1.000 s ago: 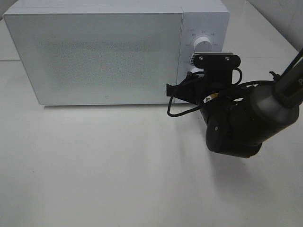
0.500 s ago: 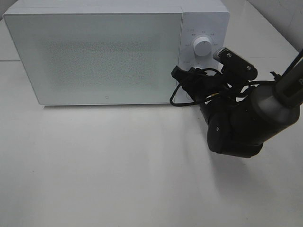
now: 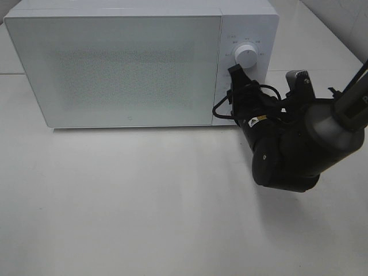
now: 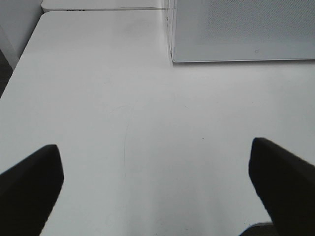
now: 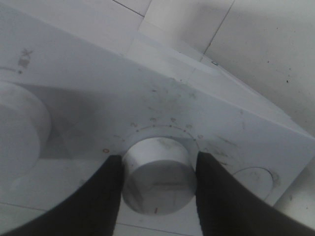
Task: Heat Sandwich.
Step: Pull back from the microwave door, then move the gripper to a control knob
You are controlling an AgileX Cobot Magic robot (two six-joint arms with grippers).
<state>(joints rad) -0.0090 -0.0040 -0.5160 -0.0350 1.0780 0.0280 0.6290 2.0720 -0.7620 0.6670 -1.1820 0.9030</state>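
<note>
sandwich unseen; white microwave (image 3: 132,63) closed

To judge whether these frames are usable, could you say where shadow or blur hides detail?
Right wrist view: right fingers blur to black and shade the knob; left wrist view: table evenly lit, left fingers soft; exterior high view: microwave door grainy.

A matte white counter (image 3: 115,201) lies under the right tool (image 5: 157,169), evenly lit, with only soft shadows on it. Directly ahead of that tool stands a white microwave (image 3: 115,69), its door closed. Beyond it are pale tiles (image 5: 256,44) with thin dark seams. Ahead of the left tool (image 4: 156,184) the counter runs to a rounded corner. A second white surface (image 4: 98,5) meets it there, and darker floor (image 4: 5,73) shows past the edge.
</note>
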